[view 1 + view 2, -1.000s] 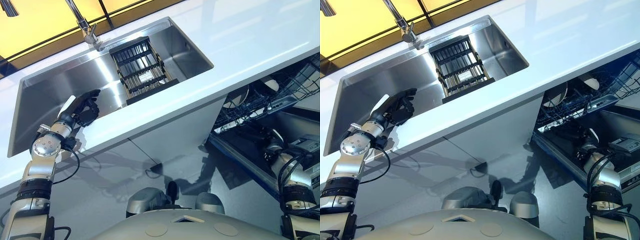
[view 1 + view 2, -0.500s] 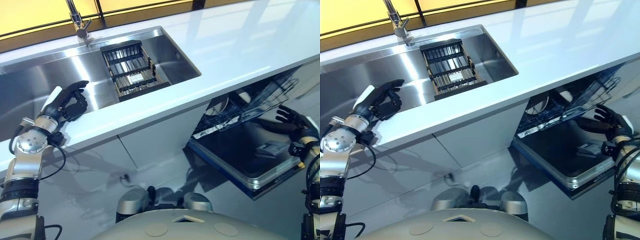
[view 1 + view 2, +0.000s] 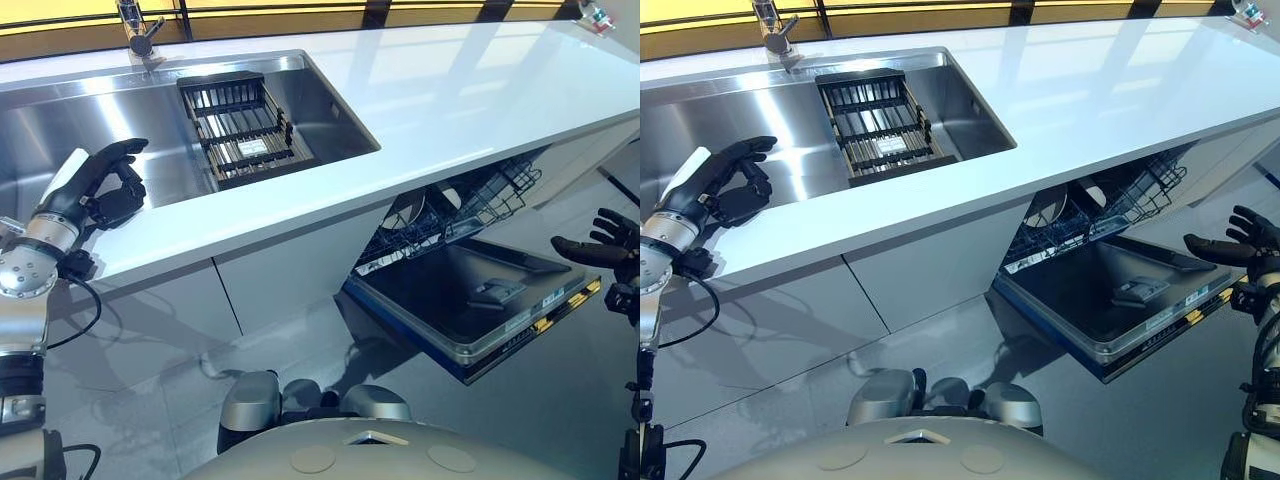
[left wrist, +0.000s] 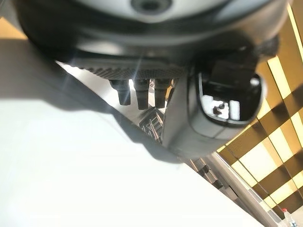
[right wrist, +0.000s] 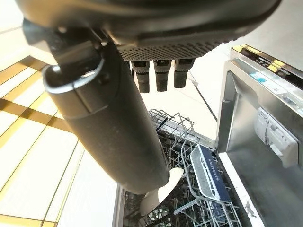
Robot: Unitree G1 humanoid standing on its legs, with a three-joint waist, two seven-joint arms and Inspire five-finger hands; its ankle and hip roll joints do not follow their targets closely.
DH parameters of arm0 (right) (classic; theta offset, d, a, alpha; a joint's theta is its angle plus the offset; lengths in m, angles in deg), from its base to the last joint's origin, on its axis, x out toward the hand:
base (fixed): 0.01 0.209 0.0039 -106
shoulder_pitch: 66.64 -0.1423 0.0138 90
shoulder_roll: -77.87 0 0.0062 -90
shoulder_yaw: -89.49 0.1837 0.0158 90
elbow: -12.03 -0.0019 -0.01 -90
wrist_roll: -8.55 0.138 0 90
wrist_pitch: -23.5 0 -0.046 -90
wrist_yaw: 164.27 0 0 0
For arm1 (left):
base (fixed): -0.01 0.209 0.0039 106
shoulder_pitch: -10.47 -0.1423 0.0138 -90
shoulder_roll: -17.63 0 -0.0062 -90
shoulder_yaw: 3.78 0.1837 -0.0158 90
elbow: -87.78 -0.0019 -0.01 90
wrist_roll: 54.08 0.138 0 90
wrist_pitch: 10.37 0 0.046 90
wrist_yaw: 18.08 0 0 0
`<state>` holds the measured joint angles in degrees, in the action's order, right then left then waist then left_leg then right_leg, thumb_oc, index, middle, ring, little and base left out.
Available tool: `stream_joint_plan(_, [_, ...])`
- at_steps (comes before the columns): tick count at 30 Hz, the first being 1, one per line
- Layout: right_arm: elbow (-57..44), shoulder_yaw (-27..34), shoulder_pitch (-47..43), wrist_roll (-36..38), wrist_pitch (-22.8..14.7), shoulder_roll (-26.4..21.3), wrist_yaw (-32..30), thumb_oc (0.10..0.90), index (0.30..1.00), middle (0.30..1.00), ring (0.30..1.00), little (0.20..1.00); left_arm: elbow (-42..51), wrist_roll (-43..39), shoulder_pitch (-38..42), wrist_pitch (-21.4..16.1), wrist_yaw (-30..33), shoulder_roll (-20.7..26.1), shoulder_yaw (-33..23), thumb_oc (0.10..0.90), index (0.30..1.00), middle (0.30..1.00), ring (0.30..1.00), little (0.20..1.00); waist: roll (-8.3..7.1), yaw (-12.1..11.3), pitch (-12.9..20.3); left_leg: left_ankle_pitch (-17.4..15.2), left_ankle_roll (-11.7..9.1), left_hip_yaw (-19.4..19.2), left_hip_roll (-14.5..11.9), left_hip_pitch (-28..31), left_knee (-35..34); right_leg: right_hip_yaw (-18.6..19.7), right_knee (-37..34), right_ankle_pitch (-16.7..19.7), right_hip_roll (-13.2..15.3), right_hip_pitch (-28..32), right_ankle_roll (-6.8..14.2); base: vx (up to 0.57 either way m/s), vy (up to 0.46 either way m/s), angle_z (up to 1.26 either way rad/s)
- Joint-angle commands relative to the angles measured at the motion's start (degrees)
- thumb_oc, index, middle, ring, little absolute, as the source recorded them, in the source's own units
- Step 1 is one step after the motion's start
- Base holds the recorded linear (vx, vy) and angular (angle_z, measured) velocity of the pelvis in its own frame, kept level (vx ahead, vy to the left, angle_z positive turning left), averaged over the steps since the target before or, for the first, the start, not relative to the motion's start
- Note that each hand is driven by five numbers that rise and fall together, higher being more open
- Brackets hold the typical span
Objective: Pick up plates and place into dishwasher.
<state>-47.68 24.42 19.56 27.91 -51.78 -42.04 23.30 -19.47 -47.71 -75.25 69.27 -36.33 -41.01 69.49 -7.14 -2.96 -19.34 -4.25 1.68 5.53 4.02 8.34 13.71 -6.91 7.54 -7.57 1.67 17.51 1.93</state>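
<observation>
White plates (image 3: 405, 213) stand in the dishwasher's wire rack (image 3: 492, 190), which is pulled out under the white counter (image 3: 450, 90); one plate (image 5: 160, 195) also shows in the right wrist view. The dishwasher door (image 3: 450, 300) hangs open and low. My right hand (image 3: 598, 243) floats to the right of the door's outer edge, fingers spread and straight, holding nothing. My left hand (image 3: 100, 187) hovers over the front rim of the steel sink (image 3: 60, 120) with its fingers open and nothing in them.
A black dish rack (image 3: 235, 125) sits in the sink's right half, with the tap (image 3: 135, 25) behind it. The open door juts out over the grey floor (image 3: 560, 400).
The camera has swung, shifting the whole scene. My right hand has come out from the dishwasher's rack to beyond the door's edge. The left hand stays by the sink rim.
</observation>
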Motion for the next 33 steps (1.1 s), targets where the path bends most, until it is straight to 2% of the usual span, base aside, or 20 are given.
stream_joint_plan(1, [-0.2,9.6,-0.9,3.3,-4.7,-7.3,-5.3,0.800,0.900,0.900,0.900,0.900,-4.6,1.9,-13.0,0.3,-0.5,-1.5,-1.2,0.800,0.900,0.900,0.900,0.900,2.64,-3.1,3.7,1.3,0.7,-1.4,-1.1,0.4,-5.5,-0.5,0.2,7.6,-3.3,-10.0,0.5,-0.04,0.070,0.00])
stream_joint_plan(4, [-0.7,13.7,1.3,6.2,-3.9,-6.6,-10.2,0.800,0.900,0.900,0.900,0.900,-4.9,1.7,-13.7,0.1,0.5,-4.1,-0.2,0.800,0.900,0.900,0.900,0.900,4.56,-1.9,3.7,2.3,0.3,-1.2,-0.7,-0.3,-5.9,-0.6,0.5,7.0,-2.8,-10.3,0.1,-0.06,0.091,0.00])
stream_joint_plan(10, [0.2,19.7,5.2,7.0,-5.7,-4.9,-17.9,0.800,0.900,0.900,0.900,0.900,-5.6,1.6,-14.5,0.0,2.3,-7.5,1.8,0.800,0.900,0.900,0.900,0.900,7.42,0.2,3.8,3.4,-0.7,-1.3,0.0,-1.5,-5.6,-0.4,0.8,6.3,-2.1,-10.6,-0.5,0.00,0.060,-0.01])
stream_joint_plan(17, [2.0,21.9,7.6,3.8,-5.9,-4.4,-18.7,0.800,0.900,0.900,0.900,0.900,-6.3,-0.5,-14.8,0.5,2.7,-9.2,2.3,0.800,0.900,0.900,0.900,0.900,9.77,1.9,2.7,4.8,-2.2,-2.5,0.2,-3.9,-4.5,0.2,1.7,5.6,-1.1,-11.2,-1.2,0.01,0.019,0.00])
stream_joint_plan(23, [3.4,21.1,8.1,0.9,-7.2,-3.8,-17.7,0.800,0.900,0.900,0.900,0.900,-6.0,-2.3,-15.4,0.6,3.6,-10.2,2.4,0.800,0.900,0.900,0.900,0.900,10.36,2.2,1.4,5.5,-2.7,-3.4,0.0,-5.9,-3.4,0.4,2.0,5.6,-0.8,-11.9,-1.7,-0.01,0.006,-0.09])
stream_joint_plan(27, [4.6,20.6,8.8,-0.5,-8.3,-3.7,-16.3,0.800,0.900,0.900,0.900,0.900,-6.1,-2.3,-15.6,0.8,4.2,-10.8,2.2,0.800,0.900,0.900,0.900,0.900,9.92,2.0,1.4,5.3,-2.7,-3.8,-0.1,-6.6,-2.7,0.0,2.3,5.4,-0.8,-12.0,-1.8,0.00,-0.003,-0.07])
stream_joint_plan(31, [4.8,20.7,9.6,-2.5,-6.8,-4.9,-14.7,0.800,0.900,0.900,0.900,0.900,-6.3,-2.1,-15.6,1.1,5.0,-10.9,2.3,0.800,0.900,0.900,0.900,0.900,9.45,1.8,1.4,5.1,-3.2,-4.0,-0.2,-7.7,-1.0,-0.5,3.1,4.9,-0.6,-12.0,-1.9,0.04,0.013,0.00])
stream_joint_plan(33, [6.0,21.2,10.0,-3.4,-7.5,-5.9,-14.3,0.800,0.900,0.900,0.900,0.900,-6.7,-2.4,-16.1,0.2,5.8,-10.8,2.0,0.800,0.900,0.900,0.900,0.900,9.41,1.6,0.9,5.2,-3.4,-4.1,-0.6,-8.5,0.1,-0.4,4.0,4.7,-0.6,-12.2,-2.1,0.08,0.032,0.02])
